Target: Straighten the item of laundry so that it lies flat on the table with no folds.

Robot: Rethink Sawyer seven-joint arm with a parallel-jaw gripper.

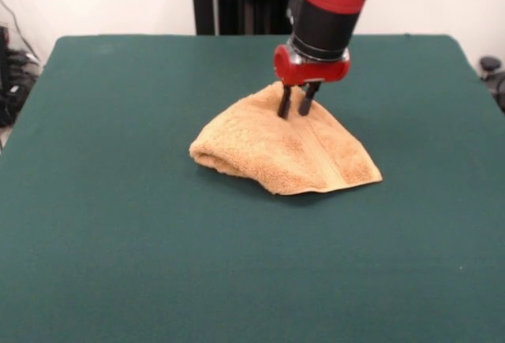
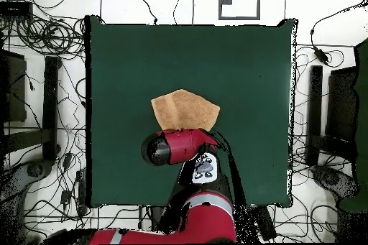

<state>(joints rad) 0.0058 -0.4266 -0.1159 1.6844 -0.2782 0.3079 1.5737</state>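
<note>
Even, soft light; faint shadows.

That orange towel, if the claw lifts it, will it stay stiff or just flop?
Probably flop: the towel lies folded in soft, rounded humps on the table. It looks light and fluffy, unlikely to slip, roll or tip. The claw touches only its far edge, so the rest would likely dangle.

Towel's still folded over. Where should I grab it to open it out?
Take the towel at its free pointed corner with the band stripe, at the front view's right, coming straight down. The opposite end is a rounded fold, so likely a poor hold. The gripper now sits at the far edge.
</note>
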